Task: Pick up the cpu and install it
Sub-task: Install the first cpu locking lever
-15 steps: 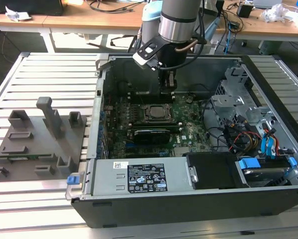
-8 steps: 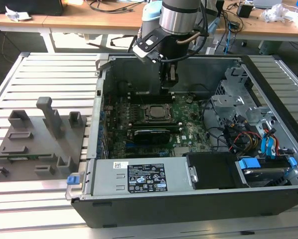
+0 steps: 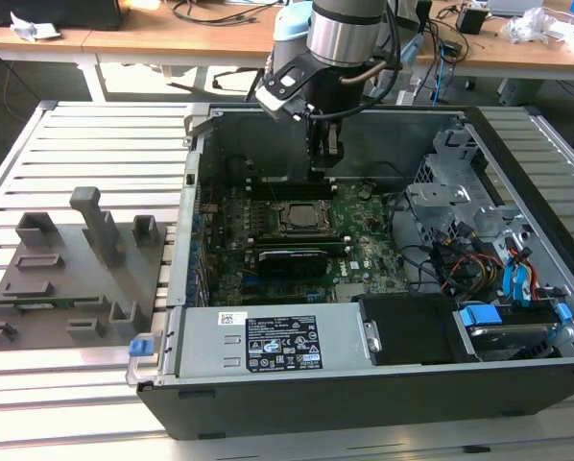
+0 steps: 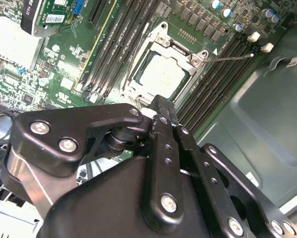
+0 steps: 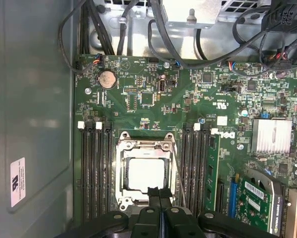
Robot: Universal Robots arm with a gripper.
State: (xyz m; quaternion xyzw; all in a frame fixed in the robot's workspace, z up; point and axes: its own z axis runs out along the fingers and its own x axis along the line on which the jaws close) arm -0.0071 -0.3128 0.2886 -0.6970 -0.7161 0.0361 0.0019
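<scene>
Gripper (image 5: 159, 191) fingers pressed together, nothing between them — tips hang over near edge of socket frame (image 5: 146, 145) inside computer case (image 3: 364, 384). Cpu (image 5: 146, 174) lies flat in socket just beyond fingertips, silvery top bare. In exterior view, gripper (image 3: 323, 168) stands above cpu (image 3: 297, 219) — gap visible. Memory slots (image 5: 96, 168) flank socket either side of fingers.

Bright, even light — soft shadows, whitish glare on the cpu (image 5: 146, 174)

The cpu (image 5: 146, 173) lies in the socket (image 5: 144, 145), claw (image 5: 159, 191) above.
</scene>
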